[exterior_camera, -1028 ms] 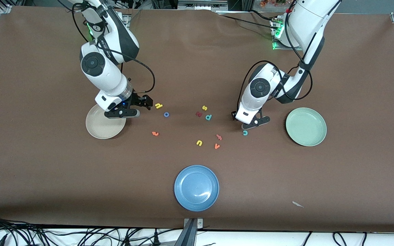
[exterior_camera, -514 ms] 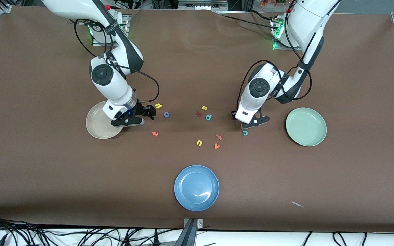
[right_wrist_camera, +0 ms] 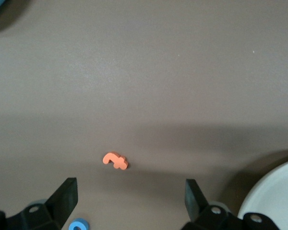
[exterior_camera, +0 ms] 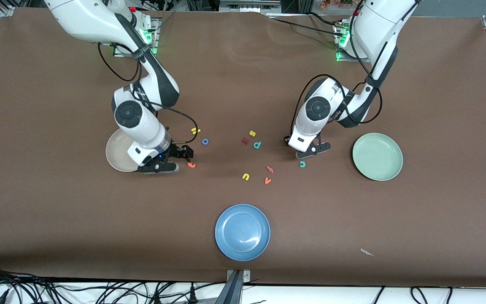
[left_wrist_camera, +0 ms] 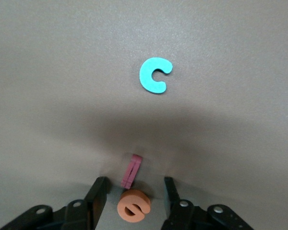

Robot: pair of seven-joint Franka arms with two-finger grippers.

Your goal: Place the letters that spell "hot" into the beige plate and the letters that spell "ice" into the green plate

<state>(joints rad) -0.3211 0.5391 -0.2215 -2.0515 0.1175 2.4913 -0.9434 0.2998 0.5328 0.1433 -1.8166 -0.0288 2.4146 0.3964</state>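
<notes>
Beige plate (exterior_camera: 118, 156), green plate (exterior_camera: 377, 156) and blue plate (exterior_camera: 242, 232) hold no letters. The left wrist view shows the left gripper (left_wrist_camera: 133, 201), fingers apart around orange "e" (left_wrist_camera: 133, 207) and dark red "i" (left_wrist_camera: 130, 171), teal "c" (left_wrist_camera: 154, 75) nearby. Right gripper (right_wrist_camera: 129, 196) hangs spread wide over orange "t" (right_wrist_camera: 115, 161).

table (exterior_camera: 352, 236): matt brown covering, faintly grainy, lying flat
teal "c" (left_wrist_camera: 154, 75): matt foam-like piece, soft edges; lies ahead of the left hand (left_wrist_camera: 133, 199)
orange "e" (left_wrist_camera: 134, 207): same matt foam look, between that hand's fingers; dark red "i" (left_wrist_camera: 131, 170) likewise, on edge
orange "t" (right_wrist_camera: 115, 161): matt, slightly rough
blue plate (exterior_camera: 242, 232): smooth, glossy highlight
green plate (exterior_camera: 377, 156): smooth, satin
beige plate (exterior_camera: 116, 155): smooth, dull sheen
</notes>
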